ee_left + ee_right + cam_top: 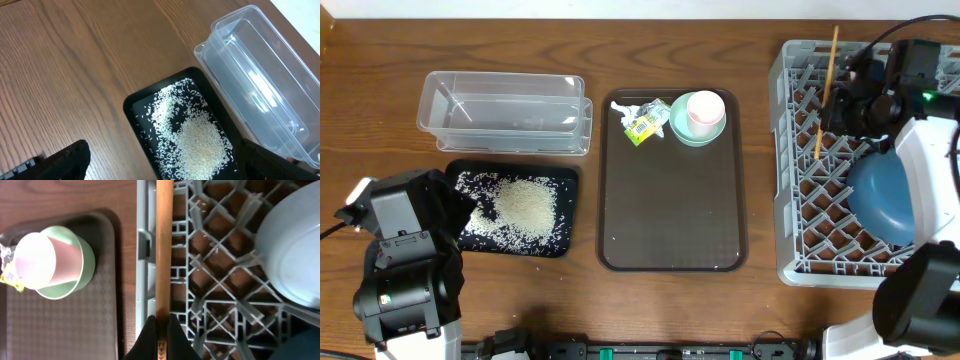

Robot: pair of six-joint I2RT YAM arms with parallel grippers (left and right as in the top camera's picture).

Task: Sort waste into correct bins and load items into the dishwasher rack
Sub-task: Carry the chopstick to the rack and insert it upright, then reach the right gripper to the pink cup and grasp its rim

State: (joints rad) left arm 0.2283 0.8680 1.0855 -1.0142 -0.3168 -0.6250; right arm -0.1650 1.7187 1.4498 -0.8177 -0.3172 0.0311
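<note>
Rack loading: right gripper (161,324) is clamped on the wooden stick (164,245) above the dishwasher rack (210,262). Next: lower, seat, release. Left gripper (170,161) hangs with fingers apart.

Left gripper (165,152) spread wide, empty; right gripper (161,329) pinched on thin wooden stick (164,245).

Wooden tabletop (380,100) bearing clear tub (505,78), black tray (570,178) beside it, brown serving tray (670,200) at centre, grey rack (788,150) at right.
</note>
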